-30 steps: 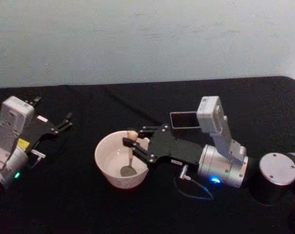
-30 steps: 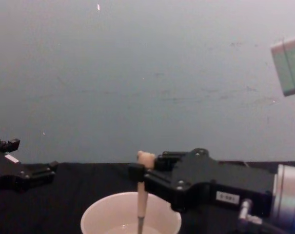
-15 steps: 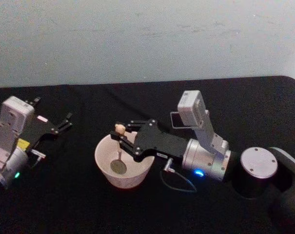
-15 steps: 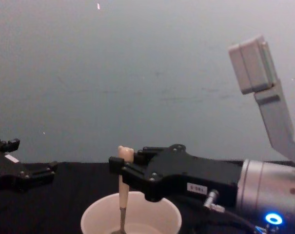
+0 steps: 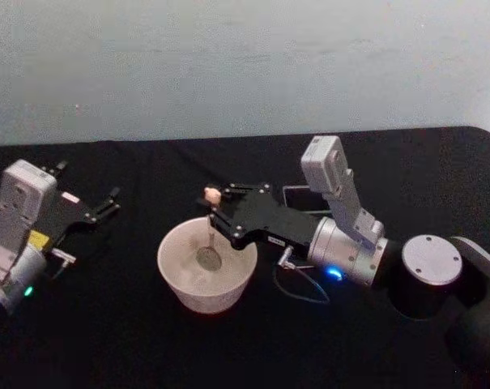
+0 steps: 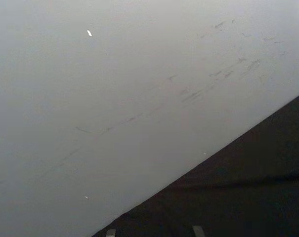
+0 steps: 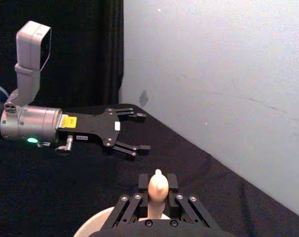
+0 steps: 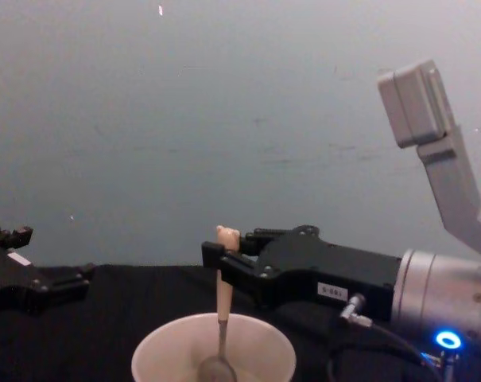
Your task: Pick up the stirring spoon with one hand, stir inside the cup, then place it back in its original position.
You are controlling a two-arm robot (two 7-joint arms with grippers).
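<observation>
From the head camera: right gripper [image 5: 215, 207] reaching in over the far rim of the cream-white cup [image 5: 198, 297], clamped on the beige handle of the stirring spoon [image 5: 209, 259] just under its bear head. Spoon upright, metal bowl down inside the cup near the middle; touching the bottom or not, impossible to tell. Behind the gripper body, part of a dark grey square holder [image 5: 300, 196] on the black table [image 5: 131, 340].

From the chest camera, side-on: spoon [image 8: 223, 306] rising straight out of the cup [image 8: 164, 362], bear head poking above the gripper's fingertips, shiny bowl below rim level.

From the right wrist: bear head pinched between the black fingers [image 7: 144, 181], a curve of cup rim beneath. Farther off, the left gripper [image 7: 139, 131], fingers spread apart and holding nothing, parked low over the table well apart from the cup, at the table's left side in the head view.

From the left wrist: pale wall [image 6: 114, 98] and a strip of black table.
</observation>
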